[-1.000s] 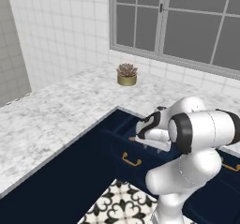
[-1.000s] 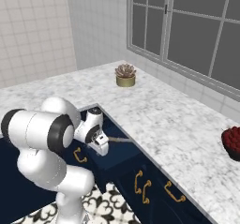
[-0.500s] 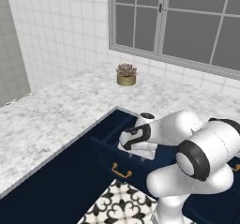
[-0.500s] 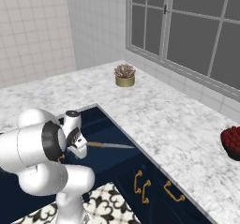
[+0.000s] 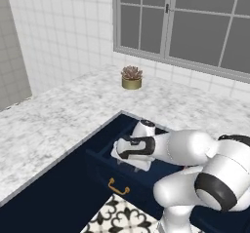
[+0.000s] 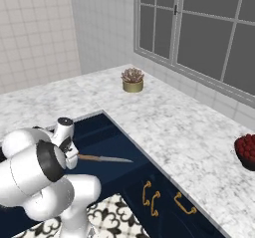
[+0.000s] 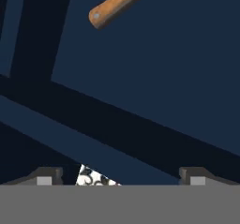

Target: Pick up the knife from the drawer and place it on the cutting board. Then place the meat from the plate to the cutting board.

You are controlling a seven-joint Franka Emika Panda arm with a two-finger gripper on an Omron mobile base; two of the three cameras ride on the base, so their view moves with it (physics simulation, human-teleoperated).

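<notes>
Knife (image 7: 119,3) handle is smooth riveted wood; drawer (image 7: 154,68) is matt navy; desk (image 6: 199,137) is speckled marble

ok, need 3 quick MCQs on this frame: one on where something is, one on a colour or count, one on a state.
1. Where does the knife lie?
A. on the counter
B. in the drawer
C. in the gripper

2. What colour is the fruit in the bowl?
A. red
B. green
C. yellow

3. How is the drawer?
A. shut
B. pulled open
C. taken out

Key: 1 B, the knife rests on the navy drawer floor, its wooden handle apart from the fingertips in the hand view. 2 A, the fruit is dark red. 3 B, its front with the brass handle stands out from the cabinet.
</notes>
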